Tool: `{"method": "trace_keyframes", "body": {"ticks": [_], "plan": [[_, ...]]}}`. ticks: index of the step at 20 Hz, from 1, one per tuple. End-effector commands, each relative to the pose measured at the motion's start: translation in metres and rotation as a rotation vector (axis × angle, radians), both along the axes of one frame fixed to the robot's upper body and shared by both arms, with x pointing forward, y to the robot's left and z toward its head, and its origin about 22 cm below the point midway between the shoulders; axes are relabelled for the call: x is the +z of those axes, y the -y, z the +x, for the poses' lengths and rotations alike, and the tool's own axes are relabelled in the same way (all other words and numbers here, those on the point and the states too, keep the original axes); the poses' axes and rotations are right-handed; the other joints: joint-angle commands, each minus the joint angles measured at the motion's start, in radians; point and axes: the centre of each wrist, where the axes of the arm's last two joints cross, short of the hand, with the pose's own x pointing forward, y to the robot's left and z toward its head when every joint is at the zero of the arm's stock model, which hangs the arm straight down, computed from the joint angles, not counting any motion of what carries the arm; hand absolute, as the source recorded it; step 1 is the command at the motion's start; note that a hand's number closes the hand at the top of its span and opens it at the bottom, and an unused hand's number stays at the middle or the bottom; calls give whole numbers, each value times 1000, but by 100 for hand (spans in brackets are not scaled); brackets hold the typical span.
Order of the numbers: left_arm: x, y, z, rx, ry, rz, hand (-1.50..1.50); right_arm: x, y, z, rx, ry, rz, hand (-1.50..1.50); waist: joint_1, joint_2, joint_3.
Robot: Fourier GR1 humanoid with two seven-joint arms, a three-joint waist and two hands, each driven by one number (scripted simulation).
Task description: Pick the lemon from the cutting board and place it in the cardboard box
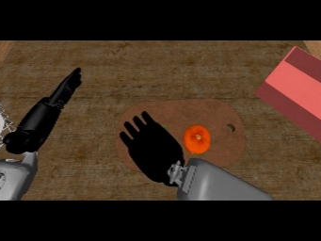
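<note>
Right hand (152,143) with straight fingers over cutting board (222,113), just left of orange-red fruit (196,138); left hand (52,108) likewise straight-fingered.

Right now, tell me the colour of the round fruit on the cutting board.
Orange-red with a paler centre; the fruit shows best in the head view, beside the right hand.

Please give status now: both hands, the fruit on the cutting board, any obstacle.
Left hand open, idle at left. Right hand open over cutting board, beside orange fruit, not gripping. Red box at right. Path unobstructed.
</note>
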Motion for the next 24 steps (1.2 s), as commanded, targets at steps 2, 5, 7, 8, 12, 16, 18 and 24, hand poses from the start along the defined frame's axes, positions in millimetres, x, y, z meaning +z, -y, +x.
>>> {"method": "trace_keyframes", "body": {"ticks": [2,5,7,8,12,16,18,24], "plan": [[-10,-1,6,3,-5,18,0,-18,6,13,-8,6,-9,-150,-3,1,0],[6,5,2,5,22,14,0,-34,0,18,18,-45,-8,-150,1,1,0],[-4,-20,-6,4,-6,11,0,-32,3,20,9,-29,25,-150,0,0,0],[-8,-9,-1,-5,-3,7,0,-42,-8,6,9,-65,-19,-150,-2,0,0],[-9,3,-7,-14,7,-3,0,-55,14,30,-16,-41,-35,-150,1,1,0],[-28,18,-15,-5,-5,-3,0,-60,20,45,-46,8,-43,-150,2,2,0],[23,-13,-7,-18,-1,9,0,-57,9,38,-41,7,-60,-150,2,-1,0],[-5,-5,-20,-18,-8,16,0,-75,16,48,-51,-58,-46,-150,3,0,0]]}}
